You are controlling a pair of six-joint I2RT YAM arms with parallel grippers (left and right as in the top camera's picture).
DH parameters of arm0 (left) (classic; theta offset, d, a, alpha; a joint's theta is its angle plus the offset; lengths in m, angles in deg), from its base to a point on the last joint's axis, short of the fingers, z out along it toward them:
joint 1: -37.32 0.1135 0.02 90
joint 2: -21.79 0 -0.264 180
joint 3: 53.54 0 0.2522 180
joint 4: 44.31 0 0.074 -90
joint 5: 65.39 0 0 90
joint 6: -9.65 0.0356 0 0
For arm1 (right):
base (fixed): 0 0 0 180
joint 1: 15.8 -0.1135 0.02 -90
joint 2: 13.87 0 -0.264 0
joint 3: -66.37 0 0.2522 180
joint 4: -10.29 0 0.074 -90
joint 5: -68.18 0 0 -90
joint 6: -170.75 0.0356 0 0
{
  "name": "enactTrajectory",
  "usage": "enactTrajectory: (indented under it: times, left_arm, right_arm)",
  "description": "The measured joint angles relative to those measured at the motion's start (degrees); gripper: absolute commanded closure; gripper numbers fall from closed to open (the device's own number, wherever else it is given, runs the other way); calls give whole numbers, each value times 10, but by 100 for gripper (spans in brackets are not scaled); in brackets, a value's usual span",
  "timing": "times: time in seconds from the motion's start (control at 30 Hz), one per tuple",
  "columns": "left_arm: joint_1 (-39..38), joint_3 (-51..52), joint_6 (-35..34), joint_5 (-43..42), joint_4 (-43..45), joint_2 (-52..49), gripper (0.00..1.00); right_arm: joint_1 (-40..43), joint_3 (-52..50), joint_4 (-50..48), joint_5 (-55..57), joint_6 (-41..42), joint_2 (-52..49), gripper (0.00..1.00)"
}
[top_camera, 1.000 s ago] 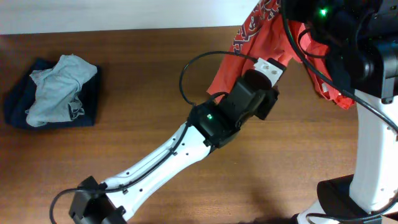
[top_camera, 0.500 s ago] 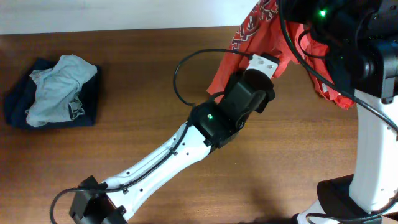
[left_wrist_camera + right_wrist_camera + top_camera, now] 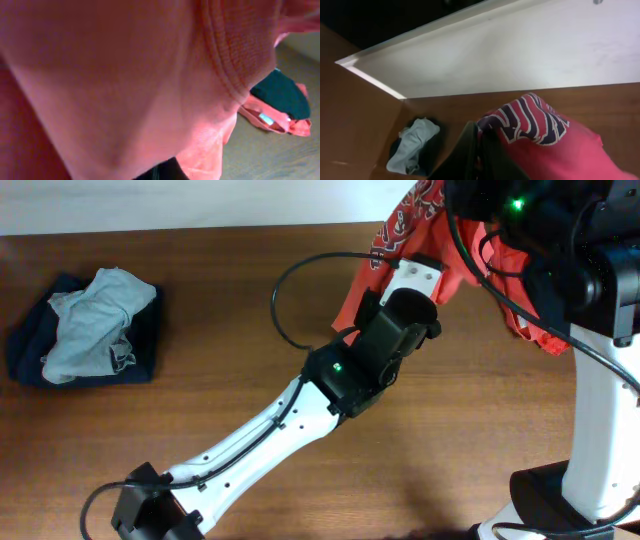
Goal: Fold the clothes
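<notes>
L gripper (image 3: pixel 400 268) further up into red tee (image 3: pixel 350 302); lettering (image 3: pixel 530 120) illegible

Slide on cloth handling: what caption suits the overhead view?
Left gripper shut on the orange-red T-shirt hanging from the right arm; grey-green and navy clothes piled at left.

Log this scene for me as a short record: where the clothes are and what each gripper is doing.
T-shirt: orange-red, lettered, bunched, held up over the table, right side
left gripper: shut on the T-shirt's edge
right gripper: shut on the T-shirt by its lettering
pile: grey-green garment crumpled on navy garment, left side
folding: not yet done
</notes>
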Motion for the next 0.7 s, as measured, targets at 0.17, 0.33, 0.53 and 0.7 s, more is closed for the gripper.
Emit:
enactTrajectory:
  times: [0.17,0.33,0.53,0.7]
  left_arm:
    - [0,0,1,44,1,0,99]
    - [0,0,9,79,-4,11,99]
    - [-1,0,12,92,-43,80,99]
    - [1,0,13,99,-76,142,99]
  right_arm:
    - [0,0,6,-5,-7,0,96]
    - [0,0,14,-4,-16,0,96]
    - [0,0,28,0,-34,0,82]
    - [0,0,43,18,-48,0,81]
